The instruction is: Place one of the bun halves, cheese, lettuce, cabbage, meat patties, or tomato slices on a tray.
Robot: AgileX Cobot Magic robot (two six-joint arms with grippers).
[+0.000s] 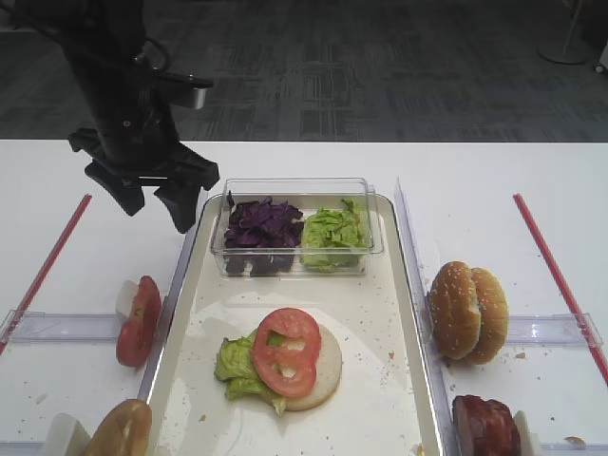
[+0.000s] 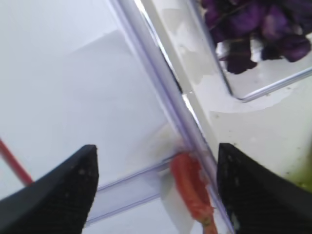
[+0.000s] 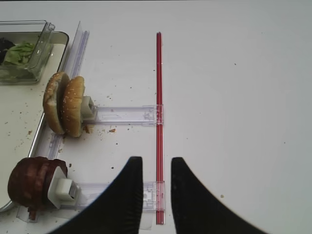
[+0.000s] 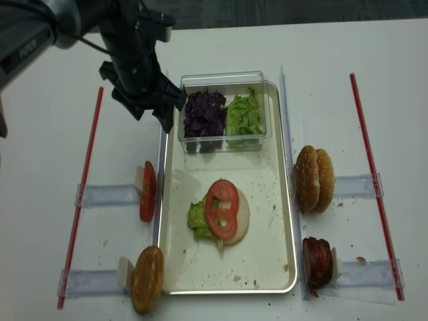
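My left gripper (image 1: 152, 202) hangs open and empty beside the tray (image 1: 404, 313). My right gripper (image 3: 156, 187) sits partly open, holding nothing

Matte black arm with curved, claw-like tips

The left end effector (image 1: 152, 199) is all black: a blocky wrist body with two stubby angular fingers (image 4: 168, 115) and a silver-grey box mounted on its side. Thin black cables loop along the arm (image 4: 67, 17), which bears small white lettering. The right end effector (image 3: 156, 195) shows two smooth, dark, tapering horn-shaped fingers (image 3: 127, 195).
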